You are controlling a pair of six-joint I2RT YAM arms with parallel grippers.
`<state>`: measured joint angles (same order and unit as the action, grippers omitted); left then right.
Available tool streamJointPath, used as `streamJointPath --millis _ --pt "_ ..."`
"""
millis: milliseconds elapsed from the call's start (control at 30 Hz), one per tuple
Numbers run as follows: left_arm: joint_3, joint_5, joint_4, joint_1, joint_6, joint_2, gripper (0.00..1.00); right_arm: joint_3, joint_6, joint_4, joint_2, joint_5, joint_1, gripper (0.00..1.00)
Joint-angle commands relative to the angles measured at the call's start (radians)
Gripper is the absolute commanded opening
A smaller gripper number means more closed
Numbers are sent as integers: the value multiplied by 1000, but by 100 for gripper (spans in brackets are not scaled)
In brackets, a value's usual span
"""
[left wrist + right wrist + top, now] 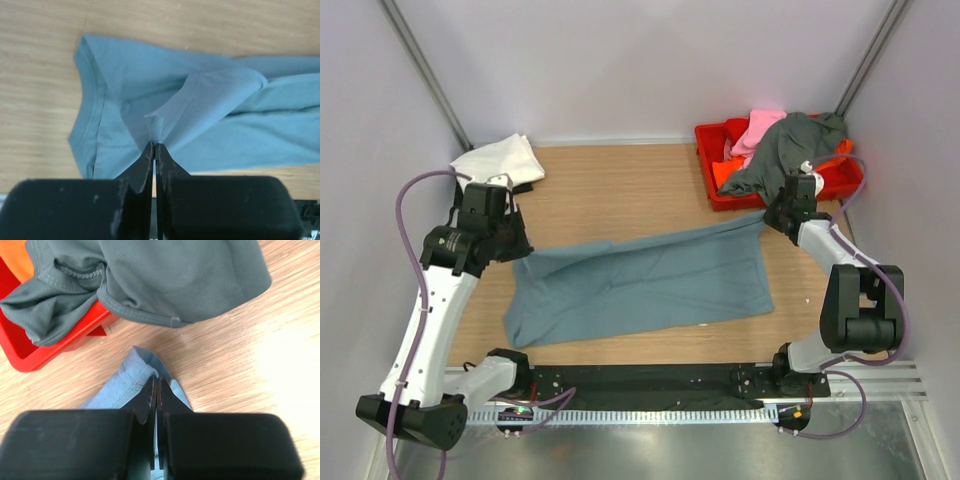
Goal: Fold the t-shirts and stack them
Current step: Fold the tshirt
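Nearest, my two bases sat on the black rail [640,382] at the table's [620,185] front edge. Beyond them the large blue-grey t-shirt [640,285] lay spread across the middle of the wood, running from my left gripper [520,245] to my right gripper [772,218].

Left wrist view: my left gripper [154,146] was fully closed, its jaws pinching a raised ridge of the blue-grey t-shirt [215,115] – the cloth rose in a small tent at the tips, with a ribbed hem curving away at the left.

Right wrist view: my right gripper [156,380] was likewise closed, clamped on a stitched hem corner of the blue-grey t-shirt [127,377], which peaked just above the tips.

Farther off, at the table's far right, stood the red plastic crate [740,200] – the dark grey t-shirt [790,145] draped over its near rim and onto the wood, beside the orange t-shirt [725,175] and the pink t-shirt [760,128] inside. In the right wrist view the dark grey t-shirt [190,275] hung over the crate's wall [30,355].

At the far left corner lay the white t-shirt [498,160], well apart from the crate.
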<state>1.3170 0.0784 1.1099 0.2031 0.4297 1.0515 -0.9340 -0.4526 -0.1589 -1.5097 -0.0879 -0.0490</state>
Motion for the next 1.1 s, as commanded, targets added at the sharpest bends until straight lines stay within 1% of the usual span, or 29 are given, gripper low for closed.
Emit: streamJointPath --millis 0,133,367,433,500,533,567,600,633,667,700,733,767,800,867,1000,1033,1067 --pt "-57 -5 62 1 14 -51 0 18 -18 33 42 -18 -3 1" --pt "-85 18 93 1 14 -71 0 41 -21 38 58 -12 -3 2" --pt "-82 64 177 1 41 -88 0 104 -43 21 95 -27 -2 1" --pt "-91 98 226 -1 63 -90 1 126 -72 18 105 -42 -2 1" --pt "-108 83 268 1 86 -99 2 161 -98 4 118 -85 -3 1" --pt "-116 66 278 1 87 -114 4 173 -113 2 121 -91 -3 1" --pt "-131 78 301 21 118 -123 10 193 -121 -2 123 -99 -3 1" --pt "-139 78 298 28 125 -136 20 199 -127 -8 120 -107 -3 2" --pt "-144 84 300 32 133 -162 56 202 -130 -16 115 -111 -3 10" --pt "-136 90 315 32 164 -172 65 202 -138 -34 108 -119 -3 33" --pt "-130 87 321 32 176 -179 68 199 -141 -45 97 -130 -2 52" --pt "-122 78 323 32 187 -192 71 196 -149 -59 89 -165 -5 68" --pt "-119 51 309 32 196 -202 72 183 -155 -83 86 -177 -6 84" --pt "-122 50 292 32 211 -211 72 176 -162 -93 86 -194 -8 89" --pt "-139 60 236 32 222 -231 72 173 -169 -97 120 -202 -6 93" --pt "-206 40 134 32 241 -191 68 193 -181 -68 258 -164 -6 93" --pt "-240 32 113 32 260 -182 66 208 -167 -29 313 -132 -6 91" --pt "-261 21 49 32 268 -173 65 215 -161 -9 334 -66 -5 90"
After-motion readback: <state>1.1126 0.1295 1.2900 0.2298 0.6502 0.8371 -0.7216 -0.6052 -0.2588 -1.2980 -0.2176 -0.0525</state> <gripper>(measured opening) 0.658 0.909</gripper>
